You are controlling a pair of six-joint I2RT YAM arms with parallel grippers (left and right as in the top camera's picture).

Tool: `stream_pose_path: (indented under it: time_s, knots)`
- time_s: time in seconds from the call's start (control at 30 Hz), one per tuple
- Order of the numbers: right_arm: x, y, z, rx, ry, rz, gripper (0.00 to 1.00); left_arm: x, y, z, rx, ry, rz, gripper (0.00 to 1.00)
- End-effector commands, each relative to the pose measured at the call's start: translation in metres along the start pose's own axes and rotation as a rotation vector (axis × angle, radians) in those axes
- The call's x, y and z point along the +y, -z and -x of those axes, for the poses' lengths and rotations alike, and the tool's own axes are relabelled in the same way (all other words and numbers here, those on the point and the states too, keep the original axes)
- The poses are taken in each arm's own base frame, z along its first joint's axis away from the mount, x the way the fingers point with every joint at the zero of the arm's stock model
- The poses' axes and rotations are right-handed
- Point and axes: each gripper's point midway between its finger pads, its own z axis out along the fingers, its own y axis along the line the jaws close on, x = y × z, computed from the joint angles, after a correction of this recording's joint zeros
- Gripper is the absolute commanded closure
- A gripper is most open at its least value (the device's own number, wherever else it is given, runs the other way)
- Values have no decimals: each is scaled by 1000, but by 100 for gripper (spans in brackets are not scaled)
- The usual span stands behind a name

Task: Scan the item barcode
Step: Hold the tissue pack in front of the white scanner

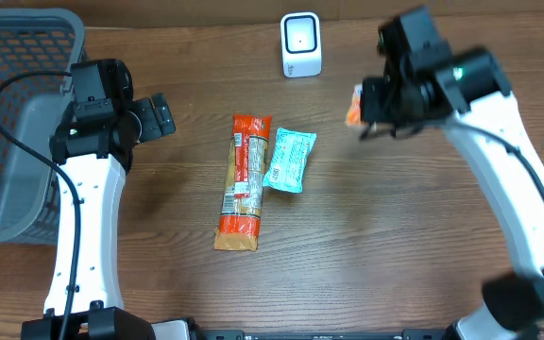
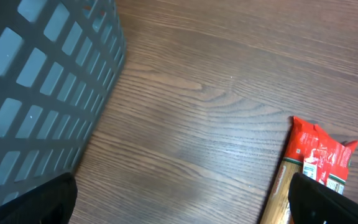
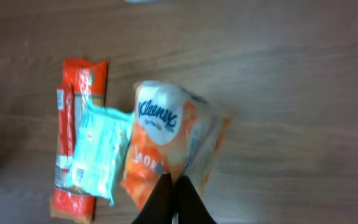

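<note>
Kleenex pack [image 3: 166,134], orange and white, hangs in the air over the table's [image 1: 395,236] far right part, clamped at one end between the closed fingers of your right gripper [image 3: 174,190]. Its long axis runs straight out from the fingertips, logo end farthest from them. No barcode shows on the face toward the wrist camera, so you cannot tell which side carries it.

The scanner [image 1: 301,44] stands at the far edge, near the pack, to its left and slightly farther back. The right arm is much the nearer one; your move is probably a short carry left, turning the pack's coded face toward the scanner window.

An orange packet [image 1: 244,179] and teal pouch [image 1: 288,161] lie side by side at centre. Your left gripper [image 1: 159,118] hovers spread wide and empty beside the basket [image 1: 8,123].
</note>
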Motion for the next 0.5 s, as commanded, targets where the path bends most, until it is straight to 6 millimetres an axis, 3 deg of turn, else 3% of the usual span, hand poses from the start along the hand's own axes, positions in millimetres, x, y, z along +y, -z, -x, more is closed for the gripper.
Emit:
stream_pose_path:
  time_s: [0.0, 0.13, 0.33, 0.47]
  knots:
    - [6, 4, 35, -49, 52, -29, 97, 1, -1, 3, -5, -16, 6, 0]
    - [6, -14, 58, -60, 129, -74, 97, 1, -1, 3, -5, -16, 6, 0]
    - [-3, -57, 86, -131, 288, -265, 97, 1, -1, 3, -5, -16, 6, 0]
    - [9, -85, 113, -226, 480, -415, 96, 1, -1, 3, -4, -16, 6, 0]
